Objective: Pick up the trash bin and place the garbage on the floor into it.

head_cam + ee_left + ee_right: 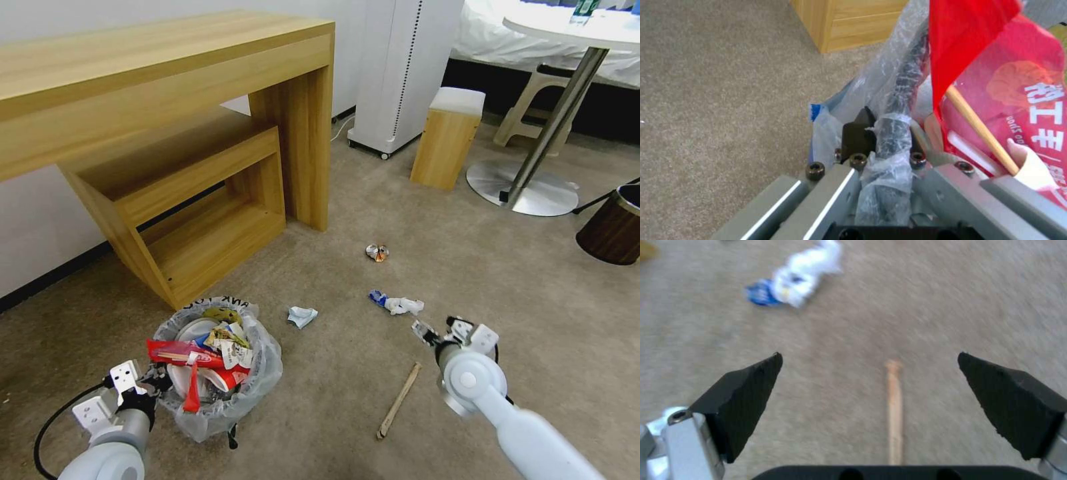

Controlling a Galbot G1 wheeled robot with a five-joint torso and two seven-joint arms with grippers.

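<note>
The trash bin (220, 400), lined with a crinkly clear bag, sits low at the left and is full of litter, with a red wrapper (996, 66) on top. My left gripper (160, 377) (887, 128) is shut on the bin's bagged rim (893, 133). Garbage lies on the carpet: a wooden stick (399, 400) (894, 413), a crushed blue-white wrapper (397, 305) (791, 283), a crumpled paper (302, 315) and a crushed can (377, 253). My right gripper (441, 328) (869, 355) hangs open above the stick, holding nothing.
A wooden desk (167, 60) with a lower shelf unit (200, 200) stands just behind the bin. Farther back are a white appliance (400, 73), a wooden stool (447, 137) and a round table's metal base (523, 187). A brown wood-grain bin (613, 227) stands at the right edge.
</note>
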